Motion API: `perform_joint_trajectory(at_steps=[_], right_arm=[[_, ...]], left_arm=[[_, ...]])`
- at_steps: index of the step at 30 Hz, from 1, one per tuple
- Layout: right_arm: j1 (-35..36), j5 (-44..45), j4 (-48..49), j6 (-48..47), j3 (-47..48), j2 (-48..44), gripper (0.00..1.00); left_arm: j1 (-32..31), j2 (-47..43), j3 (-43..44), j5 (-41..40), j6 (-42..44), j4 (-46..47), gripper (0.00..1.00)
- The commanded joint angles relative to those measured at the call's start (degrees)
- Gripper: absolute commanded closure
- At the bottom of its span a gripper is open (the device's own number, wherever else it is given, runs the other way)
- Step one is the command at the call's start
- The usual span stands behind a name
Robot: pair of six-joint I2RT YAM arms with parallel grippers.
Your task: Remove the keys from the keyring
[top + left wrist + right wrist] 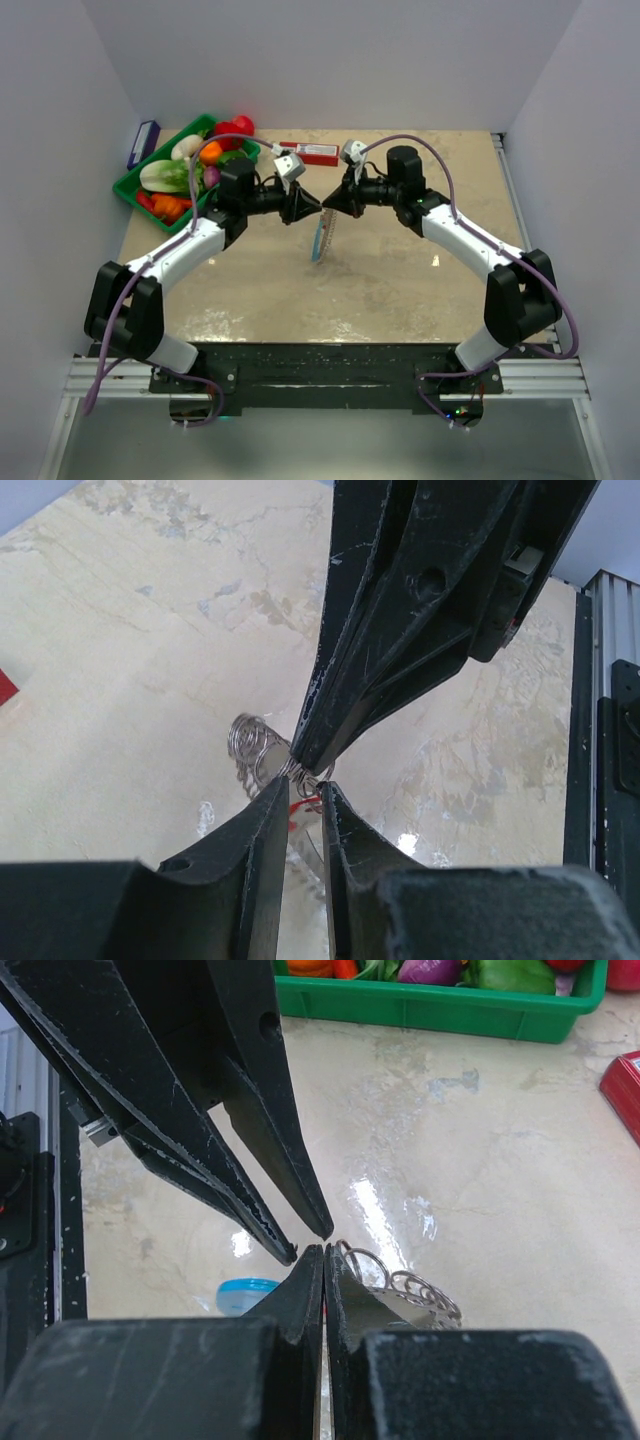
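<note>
Over the middle of the table my two grippers meet tip to tip. My right gripper (329,206) (325,1250) is shut on the top of the keyring (322,240), which hangs down from it. Its blue section (245,1293) shows below the right fingers, and silvery wire coils show beside them. My left gripper (317,207) (305,783) stands slightly open, its jaws a narrow gap apart right at the right gripper's tips (300,763). A small red piece (306,805) hangs in that gap, not pinched.
A green tray (130,188) (440,1010) of toy vegetables stands at the back left. A long red box (310,152) (625,1085) lies at the back middle. A dark blue flat thing (143,143) leans by the left wall.
</note>
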Motion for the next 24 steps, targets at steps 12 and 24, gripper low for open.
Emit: perform_joint_trajectory(at_steps=[12,24], right_arm=[[-0.6,-1.8,2.4,-1.2,0.2,-1.5,1.0],[-0.8,-1.1,2.0,-2.0,0.5,-2.2,1.0]], left_arm=[[0.7,-1.9,1.4,2.6,2.7,1.8,0.83],[0.7,-0.7,0.8,5.6,4.5,1.3,0.94]])
